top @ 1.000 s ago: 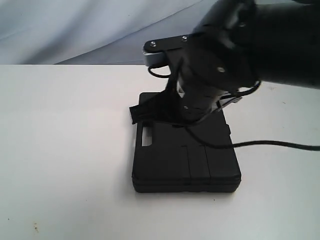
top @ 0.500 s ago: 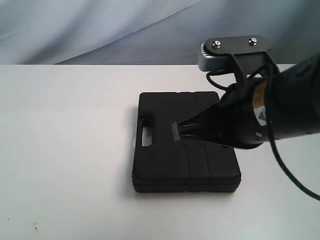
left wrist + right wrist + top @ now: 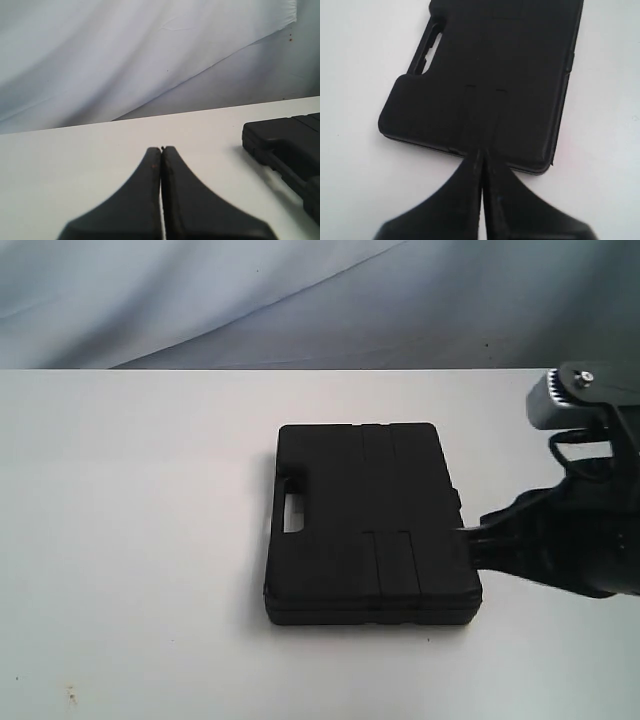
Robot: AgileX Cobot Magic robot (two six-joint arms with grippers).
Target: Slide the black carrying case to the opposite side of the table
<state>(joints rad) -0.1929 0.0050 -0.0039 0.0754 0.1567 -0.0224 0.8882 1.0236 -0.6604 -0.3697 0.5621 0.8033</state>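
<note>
The flat black plastic case [image 3: 370,525] is laid midway on the wide white table [image 3: 130,540], with bare table seen all around; the shut, empty right claw [image 3: 470,534] is high above the table, moving away from the case; the left claw [image 3: 161,150] is shut, empty.

case [image 3: 350,490]: matt black plastic, ribbed | table [image 3: 130,540]: smooth white, matt | backdrop [image 3: 200,300]: probably cloth

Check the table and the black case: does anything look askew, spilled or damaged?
Nothing stands out. The case lies flat and closed on the table, with no cracks or spills visible. A few tiny dark specks dot it. The right gripper, shut, is well above the table, moving away from the case.
</note>
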